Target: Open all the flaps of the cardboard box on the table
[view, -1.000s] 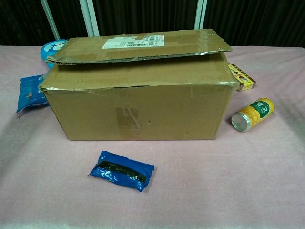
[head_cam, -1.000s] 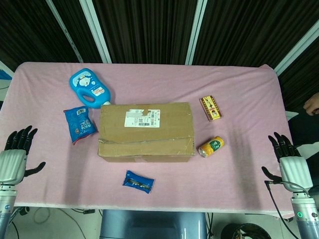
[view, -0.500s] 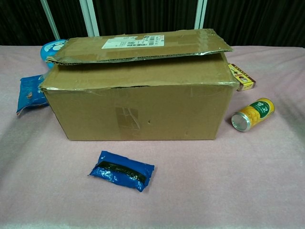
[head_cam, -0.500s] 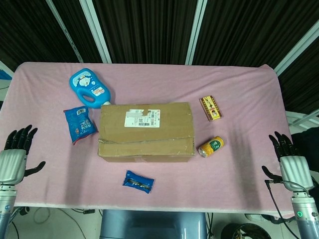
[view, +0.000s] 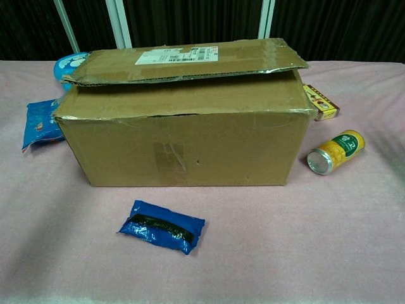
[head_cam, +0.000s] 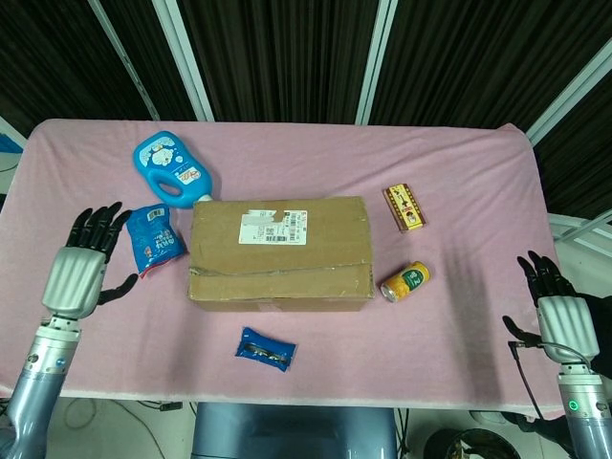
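Head view: cardboard box at centre of pink bench, flaps down, upper flap slightly lifted; left robot hand at 9 o'clock, fingers spread, empty, beside blue snack bag; right robot hand at 4 o'clock, apparently spread; yellow can at 3 o'clock.

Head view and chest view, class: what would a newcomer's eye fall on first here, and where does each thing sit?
The brown box dominates mid-table, both top flaps down, the rear one with the label slightly raised over the front one. Bright things ring it: a blue bottle behind-left, a yellow can lying to its right, a blue packet in front. The left hand hangs open beside a blue bag.
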Tool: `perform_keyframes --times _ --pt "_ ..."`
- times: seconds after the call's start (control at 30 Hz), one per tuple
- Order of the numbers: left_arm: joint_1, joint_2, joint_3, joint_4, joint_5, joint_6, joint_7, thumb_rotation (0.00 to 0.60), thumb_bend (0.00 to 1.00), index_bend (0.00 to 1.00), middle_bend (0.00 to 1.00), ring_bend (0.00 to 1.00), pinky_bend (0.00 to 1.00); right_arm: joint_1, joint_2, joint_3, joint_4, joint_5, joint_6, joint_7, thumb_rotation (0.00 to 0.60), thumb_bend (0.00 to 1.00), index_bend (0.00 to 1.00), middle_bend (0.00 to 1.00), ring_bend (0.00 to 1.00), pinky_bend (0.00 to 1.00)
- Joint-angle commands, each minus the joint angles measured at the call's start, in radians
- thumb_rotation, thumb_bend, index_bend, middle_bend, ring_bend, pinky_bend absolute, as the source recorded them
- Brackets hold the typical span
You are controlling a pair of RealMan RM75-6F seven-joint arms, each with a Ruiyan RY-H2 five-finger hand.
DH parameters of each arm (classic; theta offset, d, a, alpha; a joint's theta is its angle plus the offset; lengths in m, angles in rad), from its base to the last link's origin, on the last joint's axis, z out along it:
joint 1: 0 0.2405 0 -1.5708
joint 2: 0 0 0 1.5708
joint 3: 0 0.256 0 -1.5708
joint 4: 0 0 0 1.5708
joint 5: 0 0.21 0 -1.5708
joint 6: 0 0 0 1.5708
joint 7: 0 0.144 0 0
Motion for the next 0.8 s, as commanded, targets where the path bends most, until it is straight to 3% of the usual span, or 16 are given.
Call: perform_keyframes --times 0.03,0.3,0.8 --pt "-0.069 -0.026 -0.037 -0.051 -0.066 -0.075 0.076 0.600 0.21 0.00 0.00 0.00 0.00 0.001 0.000 0.003 0.001 0.007 -0.004 0.002 0.569 0.30 0.00 0.00 0.00 0.24" --pt "-0.167 -0.095 -0.054 -0.089 -0.170 -0.149 0.213 0.600 0.21 0.00 0.00 0.00 0.00 0.001 0.000 0.007 -0.002 0.020 -0.010 0.006 0.569 0.30 0.00 0.00 0.00 0.24" --pt "-0.218 -0.140 -0.020 -0.112 -0.189 -0.139 0.273 0.600 0.21 0.00 0.00 0.00 0.00 0.002 -0.001 0.008 -0.006 0.026 -0.017 0.008 0.569 0.30 0.00 0.00 0.00 0.24"
